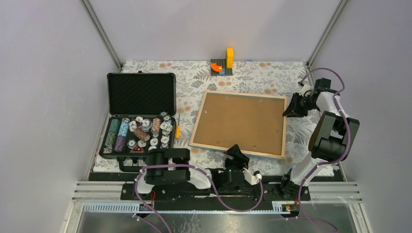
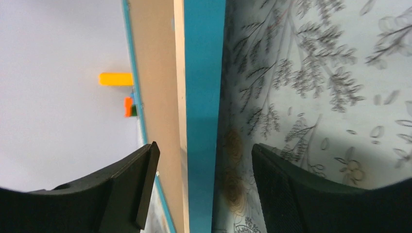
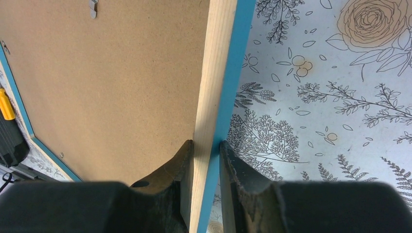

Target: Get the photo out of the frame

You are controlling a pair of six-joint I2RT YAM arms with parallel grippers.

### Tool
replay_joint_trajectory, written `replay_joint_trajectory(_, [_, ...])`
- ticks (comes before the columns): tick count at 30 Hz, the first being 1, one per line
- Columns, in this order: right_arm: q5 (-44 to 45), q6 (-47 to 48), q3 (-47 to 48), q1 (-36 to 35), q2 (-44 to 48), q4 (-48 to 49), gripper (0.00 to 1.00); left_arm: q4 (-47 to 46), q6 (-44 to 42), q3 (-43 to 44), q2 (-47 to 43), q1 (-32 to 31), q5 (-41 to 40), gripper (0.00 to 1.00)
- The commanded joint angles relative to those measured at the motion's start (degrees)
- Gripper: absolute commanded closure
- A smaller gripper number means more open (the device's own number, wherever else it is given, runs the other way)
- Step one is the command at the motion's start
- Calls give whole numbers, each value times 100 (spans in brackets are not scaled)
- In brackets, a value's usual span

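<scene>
right hand [image 3: 206,144] clenched on frame [image 1: 238,121] edge; left hand [image 2: 204,148] released, straddling near edge

The frame [image 1: 238,124] has a brown fibreboard back, a pale wooden rim and a teal-blue border. My fingers [image 3: 170,179] are matte black. The tablecloth [image 1: 262,77] is white, printed with grey ferns and leaves and tan roses. The case [image 1: 141,92] is black, with dimpled black foam in its lid. Its poker chips [image 1: 141,131] are green, blue, purple, brown and white. The toy blocks [image 1: 226,62] are yellow and orange on a grey base. The walls [image 1: 48,97] are pale grey.
</scene>
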State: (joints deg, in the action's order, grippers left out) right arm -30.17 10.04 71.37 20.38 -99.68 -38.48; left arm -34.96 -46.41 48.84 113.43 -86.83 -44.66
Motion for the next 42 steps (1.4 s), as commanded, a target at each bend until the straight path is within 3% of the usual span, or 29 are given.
replay_joint_trajectory(1, [-492, -62, 25, 1, 446, -143, 84, -2331, -1138, -300, 559, 16, -741, 25])
replay_joint_trajectory(4, [-473, -32, -30, 1, 504, -162, 85, -3071, -1644, -272, 671, 53, -871, 30])
replay_joint_trajectory(8, [-420, 4, -80, 1, 577, -199, 85, -3207, -1734, -125, 527, 128, -980, 43])
replay_joint_trajectory(15, [-463, -7, -33, 1, 693, -285, 84, -3239, -1994, -69, 347, 174, -983, 80])
replay_joint_trajectory(20, [-420, 69, -8, 10, 817, -424, 84, -3338, -2094, 7, 373, 244, -1000, 94])
replay_joint_trajectory(22, [-419, 87, -39, 5, 884, -454, 84, -3592, -2265, -1, 415, 262, -978, 88])
replay_joint_trajectory(25, [-437, 86, -94, 10, 941, -461, 84, -3930, -2506, 12, 552, 294, -930, 58])
replay_joint_trajectory(26, [-453, 79, -109, 10, 949, -461, 84, -4131, -2634, 12, 641, 310, -911, 54])
replay_joint_trajectory(32, [-494, 112, -178, 10, 956, -468, 85, -5320, -3181, -69, 1061, 351, -584, 50])
replay_joint_trajectory(37, [-525, 130, -185, 10, 982, -502, 85, -5574, -3184, -12, 1249, 376, -322, 49])
replay_joint_trajectory(42, [-549, 164, -185, 8, 1017, -569, 85, -5636, -3313, 35, 1361, 409, -173, 59])
